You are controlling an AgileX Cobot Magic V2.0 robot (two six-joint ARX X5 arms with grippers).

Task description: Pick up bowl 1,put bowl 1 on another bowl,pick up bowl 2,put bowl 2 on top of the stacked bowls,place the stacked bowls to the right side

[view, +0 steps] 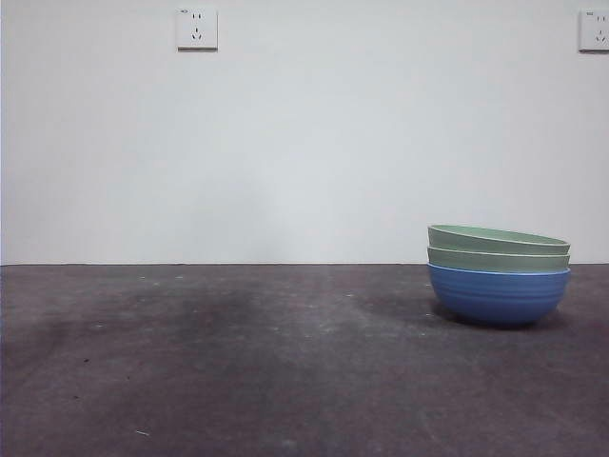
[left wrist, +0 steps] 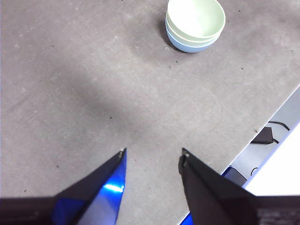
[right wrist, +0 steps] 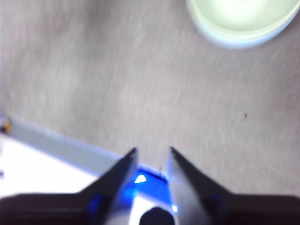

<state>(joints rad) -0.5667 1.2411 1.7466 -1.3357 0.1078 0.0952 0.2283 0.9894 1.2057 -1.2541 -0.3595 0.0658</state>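
The stacked bowls stand at the right of the dark table [view: 238,362]. The blue bowl [view: 498,295] is at the bottom, with two pale green bowls [view: 498,248] nested in it. No arm shows in the front view. In the left wrist view my left gripper [left wrist: 152,152] hangs open and empty over bare table, far from the stack [left wrist: 195,23]. The blurred right wrist view shows my right gripper [right wrist: 152,150] near the table's edge. Its jaws are a little apart with nothing between them, and it is clear of the stack [right wrist: 241,18].
Two wall sockets [view: 197,29] [view: 595,30] sit high on the white wall behind. The table's edge [left wrist: 276,122] runs close to my left gripper, with a black adapter and cable [left wrist: 263,136] on the floor beyond. Another edge [right wrist: 56,140] lies beside my right gripper.
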